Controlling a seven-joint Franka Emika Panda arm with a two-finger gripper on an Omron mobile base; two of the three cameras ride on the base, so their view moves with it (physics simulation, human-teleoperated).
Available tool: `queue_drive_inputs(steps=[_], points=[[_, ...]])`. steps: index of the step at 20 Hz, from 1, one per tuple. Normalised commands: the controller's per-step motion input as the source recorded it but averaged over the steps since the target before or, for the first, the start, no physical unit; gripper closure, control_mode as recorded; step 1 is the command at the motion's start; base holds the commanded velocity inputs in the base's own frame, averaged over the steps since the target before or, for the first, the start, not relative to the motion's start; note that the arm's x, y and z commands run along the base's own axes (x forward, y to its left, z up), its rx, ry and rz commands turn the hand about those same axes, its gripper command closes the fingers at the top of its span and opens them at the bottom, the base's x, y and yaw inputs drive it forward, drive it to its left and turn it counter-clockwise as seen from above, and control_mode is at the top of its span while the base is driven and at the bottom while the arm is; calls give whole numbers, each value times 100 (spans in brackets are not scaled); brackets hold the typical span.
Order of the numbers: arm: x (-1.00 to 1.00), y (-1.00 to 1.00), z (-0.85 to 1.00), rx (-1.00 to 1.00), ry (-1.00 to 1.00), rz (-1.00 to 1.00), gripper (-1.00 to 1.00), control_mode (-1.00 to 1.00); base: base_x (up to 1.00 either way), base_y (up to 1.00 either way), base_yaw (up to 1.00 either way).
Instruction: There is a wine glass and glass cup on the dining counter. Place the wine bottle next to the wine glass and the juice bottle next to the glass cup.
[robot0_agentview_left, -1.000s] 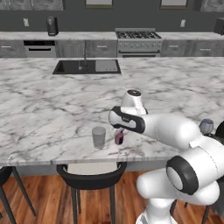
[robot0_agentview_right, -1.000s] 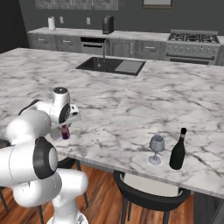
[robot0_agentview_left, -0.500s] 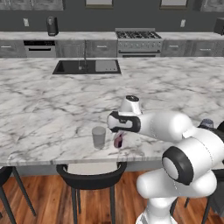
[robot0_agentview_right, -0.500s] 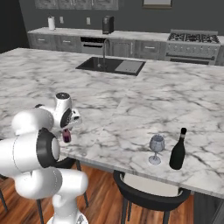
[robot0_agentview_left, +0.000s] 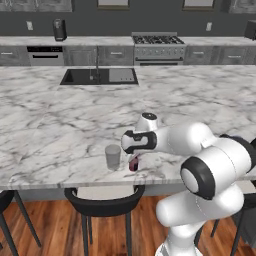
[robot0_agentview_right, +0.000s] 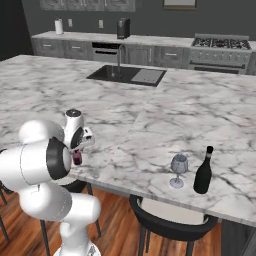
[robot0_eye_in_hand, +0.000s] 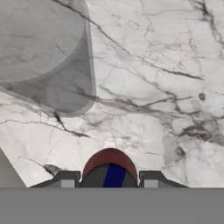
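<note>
My gripper (robot0_agentview_left: 133, 156) is shut on the small purple juice bottle (robot0_agentview_left: 132, 164), holding it upright at the dining counter (robot0_agentview_left: 50, 125) surface, just right of the greyish glass cup (robot0_agentview_left: 113, 156). In the hand view the bottle's reddish cap (robot0_eye_in_hand: 109, 167) sits between my fingertips (robot0_eye_in_hand: 65, 179), and the glass cup (robot0_eye_in_hand: 43, 57) stands at the upper left. From the right base view the juice bottle (robot0_agentview_right: 77, 158) hangs under my gripper (robot0_agentview_right: 78, 152). Far along the counter the wine glass (robot0_agentview_right: 178, 170) stands with the dark wine bottle (robot0_agentview_right: 202, 172) close beside it.
The counter's front edge (robot0_agentview_left: 75, 182) runs just below the cup and bottle. Black stools (robot0_agentview_left: 102, 197) (robot0_agentview_right: 170, 220) stand under it. A sink (robot0_agentview_left: 99, 76) is set in the counter's far side. A stove (robot0_agentview_left: 157, 40) and cabinets line the back wall.
The hand has come down a little with the juice bottle and shifted slightly toward the glass cup. The cup, wine glass and wine bottle have stayed put.
</note>
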Motion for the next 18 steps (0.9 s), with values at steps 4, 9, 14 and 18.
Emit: queue_drive_inputs(steps=[4,9,14,18], points=[[12,0,-9,0,0,0,100,-100,0,0,0],[17,1,-3,0,0,1,100,-100,0,0,0],[16,3,0,0,0,0,100,-100,0,0,0],[16,4,-1,0,0,0,100,-100,0,0,0]])
